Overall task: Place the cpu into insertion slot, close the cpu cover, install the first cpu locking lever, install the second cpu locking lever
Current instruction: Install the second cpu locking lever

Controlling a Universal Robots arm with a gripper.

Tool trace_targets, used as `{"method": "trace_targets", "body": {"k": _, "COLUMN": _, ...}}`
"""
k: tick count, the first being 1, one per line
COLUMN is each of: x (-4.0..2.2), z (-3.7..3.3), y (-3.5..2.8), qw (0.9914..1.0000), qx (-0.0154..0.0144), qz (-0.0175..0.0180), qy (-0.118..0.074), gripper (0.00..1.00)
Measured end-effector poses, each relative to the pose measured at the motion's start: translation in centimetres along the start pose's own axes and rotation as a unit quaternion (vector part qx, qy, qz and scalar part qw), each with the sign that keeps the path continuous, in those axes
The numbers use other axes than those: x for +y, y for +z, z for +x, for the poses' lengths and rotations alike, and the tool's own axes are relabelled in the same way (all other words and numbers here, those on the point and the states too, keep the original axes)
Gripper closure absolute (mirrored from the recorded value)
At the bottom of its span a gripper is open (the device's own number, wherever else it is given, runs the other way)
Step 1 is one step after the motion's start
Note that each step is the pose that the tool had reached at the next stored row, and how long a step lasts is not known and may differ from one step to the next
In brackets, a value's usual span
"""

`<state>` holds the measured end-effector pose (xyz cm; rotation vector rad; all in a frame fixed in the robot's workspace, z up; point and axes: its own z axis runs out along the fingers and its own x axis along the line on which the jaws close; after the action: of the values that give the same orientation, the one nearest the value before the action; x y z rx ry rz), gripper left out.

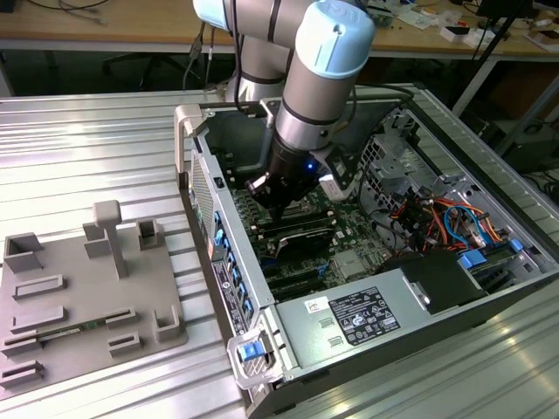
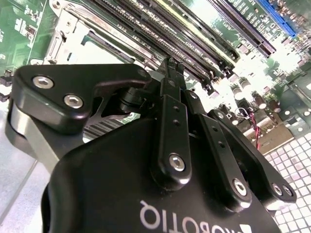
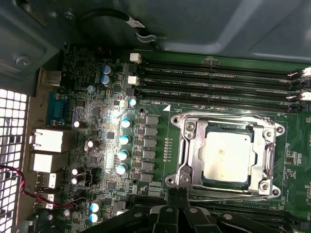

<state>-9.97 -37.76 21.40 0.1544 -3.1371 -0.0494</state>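
The cpu (image 3: 227, 156), a silvery square chip, lies flat in the insertion slot (image 3: 266, 187) on the green board. The cpu cover (image 3: 224, 118), a thin metal frame, lies down around the chip's edges. My gripper (image 3: 178, 193) is shut with nothing visible between its fingers, its tips right at the slot's edge near one corner. In the second wrist view the black fingers (image 2: 167, 92) meet in a point beside the slot's metal frame (image 2: 68, 34). In the exterior view the gripper (image 1: 275, 208) reaches down inside the open computer case, low over the board.
Long black memory slots (image 3: 218, 82) run beside the socket. A labelled grey power-supply box (image 1: 358, 319) sits at the case's front, with coloured cables (image 1: 437, 218) towards the exterior view's right. A grey fixture plate (image 1: 79, 297) lies on the table at the exterior view's left.
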Motion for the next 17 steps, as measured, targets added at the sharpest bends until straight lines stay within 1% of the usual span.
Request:
{"method": "trace_targets", "body": {"k": 4, "x": 0.02, "z": 0.03, "y": 0.28, "qw": 0.99999, "qx": -0.0004, "qz": -0.0040, "qy": 0.000, "gripper": 0.89}}
{"method": "trace_targets", "body": {"k": 5, "x": 0.03, "z": 0.04, "y": 0.37, "qw": 0.99998, "qx": -0.0006, "qz": -0.0064, "qy": -0.001, "gripper": 0.89}}
{"method": "trace_targets", "body": {"k": 6, "x": 0.04, "z": 0.04, "y": 0.41, "qw": 0.99997, "qx": -0.0008, "qz": -0.0080, "qy": -0.001, "gripper": 0.89}}
{"method": "trace_targets", "body": {"k": 10, "x": 0.10, "z": 0.04, "y": 0.51, "qw": 0.99991, "qx": -0.0013, "qz": -0.0130, "qy": -0.001, "gripper": 0.89}}
{"method": "trace_targets", "body": {"k": 14, "x": 0.17, "z": 0.03, "y": 0.75, "qw": 0.99979, "qx": -0.0019, "qz": -0.0201, "qy": -0.002, "gripper": 0.89}}
{"method": "trace_targets", "body": {"k": 15, "x": 0.19, "z": 0.03, "y": 0.83, "qw": 0.99973, "qx": -0.0023, "qz": -0.0232, "qy": -0.002, "gripper": 0.89}}
{"method": "trace_targets", "body": {"k": 16, "x": 0.19, "z": 0.03, "y": 0.86, "qw": 0.99970, "qx": -0.0024, "qz": -0.0244, "qy": -0.002, "gripper": 0.89}}
{"method": "trace_targets", "body": {"k": 17, "x": 0.20, "z": 0.03, "y": 0.91, "qw": 0.99964, "qx": -0.0026, "qz": -0.0265, "qy": -0.002, "gripper": 0.89}}
